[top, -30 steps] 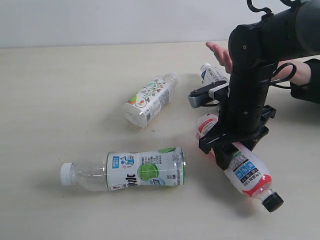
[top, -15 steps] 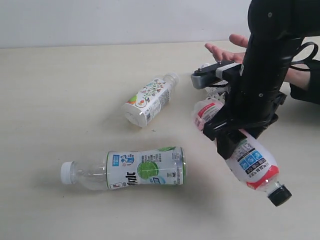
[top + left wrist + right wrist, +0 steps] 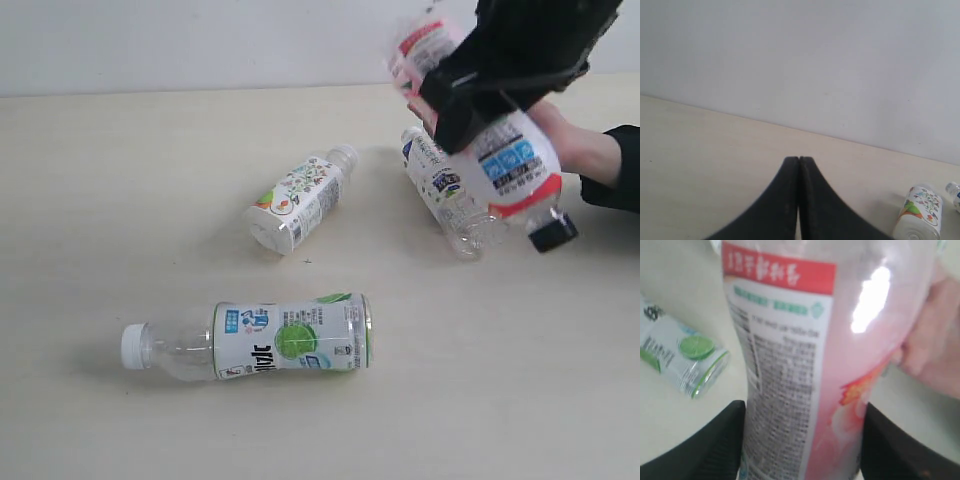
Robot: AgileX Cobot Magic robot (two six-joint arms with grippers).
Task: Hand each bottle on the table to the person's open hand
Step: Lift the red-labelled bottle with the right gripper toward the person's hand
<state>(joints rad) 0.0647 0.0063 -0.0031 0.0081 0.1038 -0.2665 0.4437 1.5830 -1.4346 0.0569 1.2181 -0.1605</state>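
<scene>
My right gripper (image 3: 490, 95) is shut on the red-and-white bottle (image 3: 505, 150), black cap (image 3: 552, 232) pointing down-right, held in the air over the person's open hand (image 3: 578, 140) at the right edge. In the right wrist view that bottle (image 3: 800, 360) fills the frame between the fingers (image 3: 715, 445), with the hand (image 3: 935, 350) just behind it. The white-and-blue bottle (image 3: 445, 192) lies under it on the table (image 3: 120, 200). The colourful-print bottle (image 3: 300, 198) lies mid-table, the white-and-green one (image 3: 270, 338) nearer the front. My left gripper (image 3: 799, 160) is shut and empty, away from them.
A pale wall (image 3: 200, 40) runs along the table's far edge. The black sleeve (image 3: 612, 165) of the person's arm enters from the right. In the left wrist view, the colourful-print bottle (image 3: 920, 215) lies off to one side of the shut fingers.
My right gripper has lifted the red-and-white bottle off the table and carried it up and back over the person's hand. The other three bottles have not moved.
</scene>
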